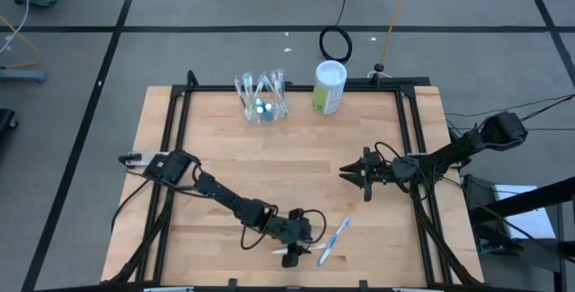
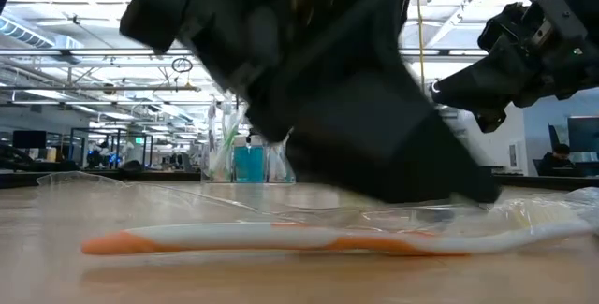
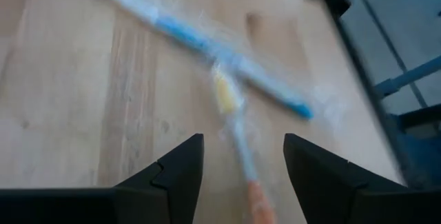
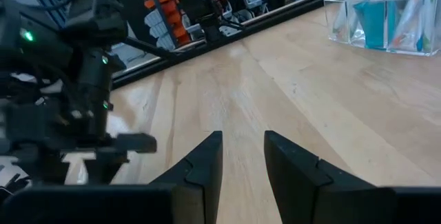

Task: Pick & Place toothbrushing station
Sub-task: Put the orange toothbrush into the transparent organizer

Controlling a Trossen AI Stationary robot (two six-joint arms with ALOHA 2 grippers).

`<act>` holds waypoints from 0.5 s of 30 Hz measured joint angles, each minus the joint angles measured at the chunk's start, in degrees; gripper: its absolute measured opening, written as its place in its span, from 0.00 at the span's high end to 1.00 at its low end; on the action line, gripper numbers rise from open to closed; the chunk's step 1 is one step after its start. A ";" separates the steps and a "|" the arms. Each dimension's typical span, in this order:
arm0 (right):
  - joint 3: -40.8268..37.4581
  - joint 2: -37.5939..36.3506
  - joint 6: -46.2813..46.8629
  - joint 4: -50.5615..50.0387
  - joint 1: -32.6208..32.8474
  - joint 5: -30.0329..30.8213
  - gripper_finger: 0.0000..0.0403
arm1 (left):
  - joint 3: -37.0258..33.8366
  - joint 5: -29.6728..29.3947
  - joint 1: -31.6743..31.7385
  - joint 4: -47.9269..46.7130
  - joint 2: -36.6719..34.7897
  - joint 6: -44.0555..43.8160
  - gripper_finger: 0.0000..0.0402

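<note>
Just below the spread left hand (image 3: 242, 162), 2 wrapped toothbrushes (image 3: 238, 124) are seen crossed on the counter (image 1: 269, 157), while the right hand (image 1: 352, 174) is held apart, slightly parted.

The middle of the table (image 1: 269, 162) is left bare, so a broad lane is offered there. The far edge is blocked by the clear holder (image 1: 260, 99) and the white-and-green canister (image 1: 329, 87), which stand just beside each other. Near the front edge, passage is hindered by two crossed toothbrushes (image 1: 325, 243) and the left gripper (image 1: 295, 253) over them.
</note>
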 joint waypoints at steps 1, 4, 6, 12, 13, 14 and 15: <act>-0.02 0.02 0.00 0.04 0.00 0.01 0.75 | -0.03 0.00 0.01 -0.31 0.24 -0.36 0.48; -0.02 0.01 0.00 -0.07 0.00 0.00 0.75 | 0.11 0.02 0.37 0.85 1.29 -0.37 0.50; -0.02 -0.01 0.05 0.18 0.00 0.00 0.75 | 0.11 0.26 0.95 0.88 1.38 -0.65 0.52; -0.06 0.00 0.19 -0.44 0.00 -0.02 0.75 | 0.17 3.87 2.71 1.25 1.86 -1.82 0.58; -0.06 0.01 0.20 -0.45 0.00 -0.02 0.75 | 0.17 4.38 2.86 1.05 1.86 -1.61 0.59; -0.06 0.00 0.20 -0.34 0.00 -0.02 0.75 | 0.17 4.62 2.95 0.65 1.86 -1.39 0.61; -0.06 0.00 0.20 -0.31 0.00 -0.02 0.75 | 0.17 4.56 2.97 -0.03 1.86 -1.15 0.63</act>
